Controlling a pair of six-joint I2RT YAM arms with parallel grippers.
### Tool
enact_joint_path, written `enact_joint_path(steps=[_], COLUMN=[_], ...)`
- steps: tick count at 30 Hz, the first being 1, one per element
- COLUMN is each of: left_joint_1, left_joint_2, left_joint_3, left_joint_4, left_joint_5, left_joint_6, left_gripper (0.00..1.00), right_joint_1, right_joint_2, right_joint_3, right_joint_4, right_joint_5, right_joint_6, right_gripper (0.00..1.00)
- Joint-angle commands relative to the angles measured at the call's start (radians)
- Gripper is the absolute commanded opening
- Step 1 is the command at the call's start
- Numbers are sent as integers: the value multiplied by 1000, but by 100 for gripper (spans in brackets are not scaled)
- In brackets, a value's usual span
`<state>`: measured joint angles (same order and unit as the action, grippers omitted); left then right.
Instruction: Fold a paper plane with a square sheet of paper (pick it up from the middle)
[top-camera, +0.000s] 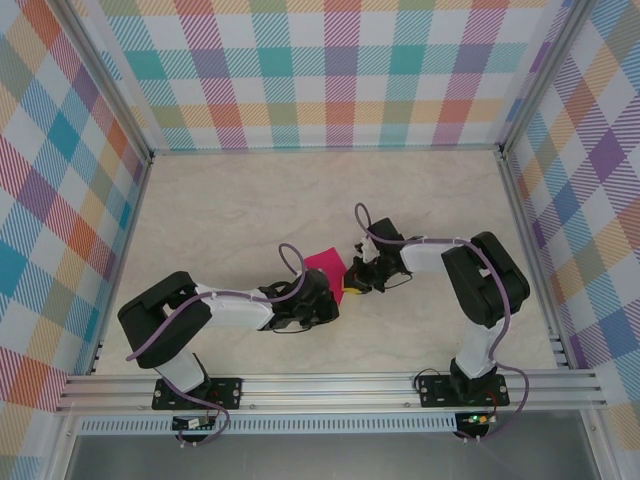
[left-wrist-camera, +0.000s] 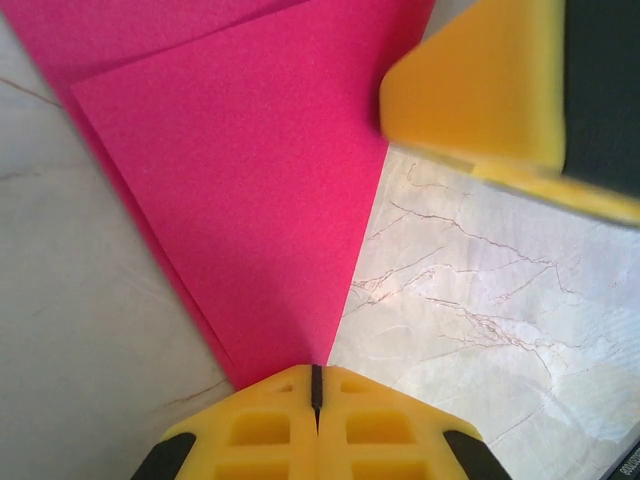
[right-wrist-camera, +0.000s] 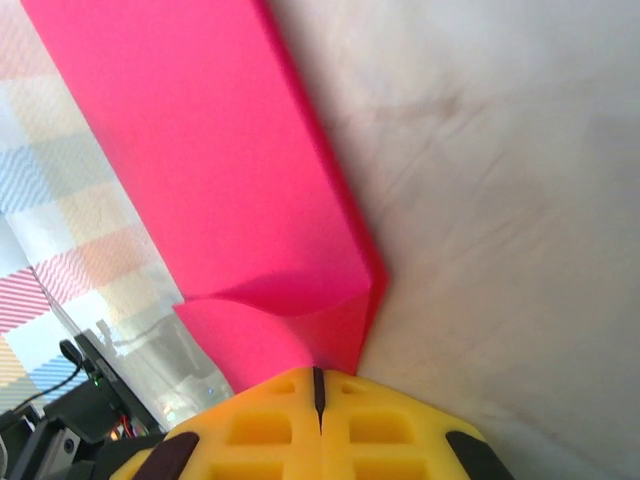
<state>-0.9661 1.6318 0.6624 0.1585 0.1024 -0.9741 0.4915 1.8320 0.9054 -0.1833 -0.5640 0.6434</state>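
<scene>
The square sheet of paper (top-camera: 324, 267) is magenta-pink and partly folded, lying in doubled layers on the table's middle. In the left wrist view the paper (left-wrist-camera: 240, 170) narrows to a point that ends right in the closed seam of my left gripper (left-wrist-camera: 316, 378); that gripper (top-camera: 330, 291) is shut on this tip. In the right wrist view the paper (right-wrist-camera: 200, 160) rises off the table with a curled flap, and my right gripper (right-wrist-camera: 318, 380) is shut on its near corner. The right gripper (top-camera: 349, 281) sits just right of the paper, with its yellow finger (left-wrist-camera: 480, 85) showing in the left wrist view.
The pale marble-patterned table (top-camera: 250, 200) stretches around the paper. Checked walls (top-camera: 340, 70) and aluminium rails (top-camera: 330, 388) close in the workspace. Purple cables (top-camera: 290, 255) loop over both arms.
</scene>
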Motion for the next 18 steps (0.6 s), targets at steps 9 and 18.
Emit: enact_joint_path(steps=[9, 18], left_joint_1=[-3, -3], left_joint_2=[23, -39], left_joint_3=[-50, 58], left_joint_4=[-165, -231], left_joint_5=[31, 5], left_joint_6=[3, 84], left_gripper=[0, 4], right_joint_1=[-96, -102], right_joint_2=[71, -137], right_joint_3=[165, 105], right_joint_4=[-18, -87], right_joint_5=[185, 244], right_joint_6=[-35, -29], right_gripper=[2, 16])
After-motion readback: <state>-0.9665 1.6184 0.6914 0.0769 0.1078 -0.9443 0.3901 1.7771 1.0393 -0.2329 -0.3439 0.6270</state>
